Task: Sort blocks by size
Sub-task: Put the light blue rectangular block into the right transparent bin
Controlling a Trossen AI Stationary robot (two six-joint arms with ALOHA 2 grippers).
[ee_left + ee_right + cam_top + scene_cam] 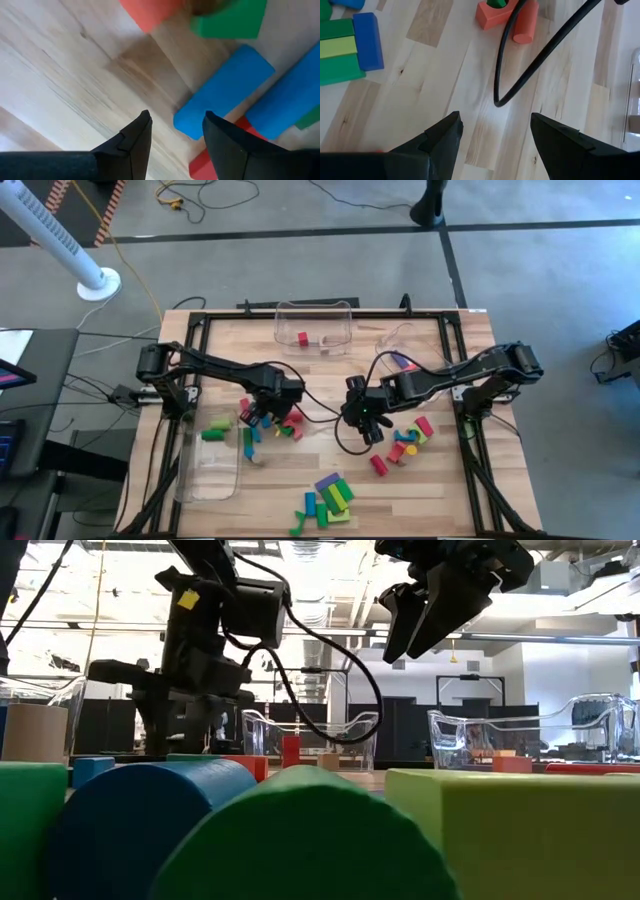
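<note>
Several coloured blocks lie flat on the wooden table in three loose groups: one at the middle left (pixel 268 425), one at the right (pixel 405 442), one near the front edge (pixel 328 498). My left gripper (pixel 262 416) is open and low over the middle-left group. In the left wrist view its fingers (pixel 175 132) point down at the wood, and the end of a blue bar (pixel 225 90) lies close beside one finger. My right gripper (pixel 366 426) is open and empty, raised over bare wood at the table's middle (pixel 418 625). A red block (pixel 303 338) sits in the far bin.
A clear bin (pixel 313 326) stands at the far edge, another (pixel 400 340) at the far right, and a third (pixel 207 465) lies at the left front. A black cable (pixel 520 75) loops below my right gripper. A green block (pixel 215 428) lies left of the left gripper.
</note>
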